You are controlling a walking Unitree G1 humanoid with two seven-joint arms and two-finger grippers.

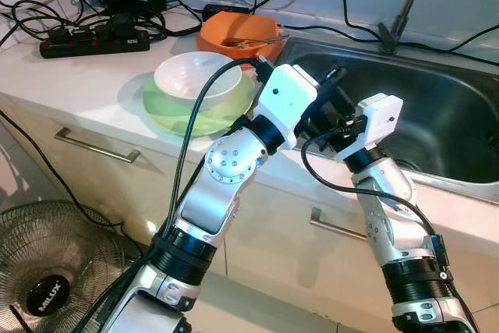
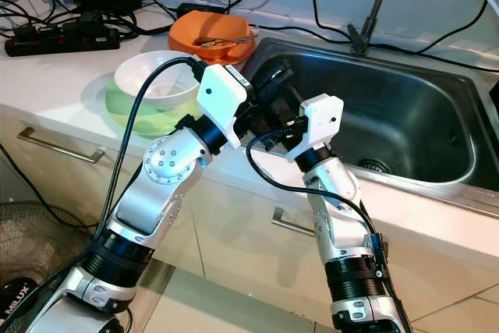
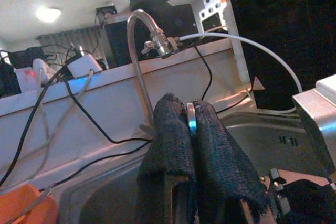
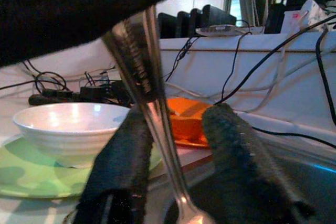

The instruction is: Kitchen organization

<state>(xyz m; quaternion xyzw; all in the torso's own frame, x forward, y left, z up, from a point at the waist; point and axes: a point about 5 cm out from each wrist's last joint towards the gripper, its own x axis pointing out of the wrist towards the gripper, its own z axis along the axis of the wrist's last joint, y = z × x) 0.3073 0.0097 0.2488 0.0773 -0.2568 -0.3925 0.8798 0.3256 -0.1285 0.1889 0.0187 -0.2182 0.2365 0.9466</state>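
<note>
Both grippers meet over the near left corner of the steel sink (image 1: 444, 122). My left gripper (image 3: 190, 116) is shut on a thin metal spoon (image 4: 157, 114); only a sliver of it shows between the black fingers (image 3: 168, 140). From there the spoon's handle runs down between the fingers (image 4: 123, 166) of my right gripper (image 4: 181, 156), which stands open around the handle with gaps on both sides. In the head views the two grippers (image 2: 274, 103) are close together at the counter's edge.
On the counter to the left, a white bowl (image 1: 197, 76) sits on a green plate (image 1: 168, 111). Behind them is an orange bowl (image 1: 238, 33) holding utensils. A power strip (image 1: 93, 40) and cables lie at the back left, and the faucet (image 1: 405, 5) rises behind the sink. A fan (image 1: 47, 271) stands on the floor.
</note>
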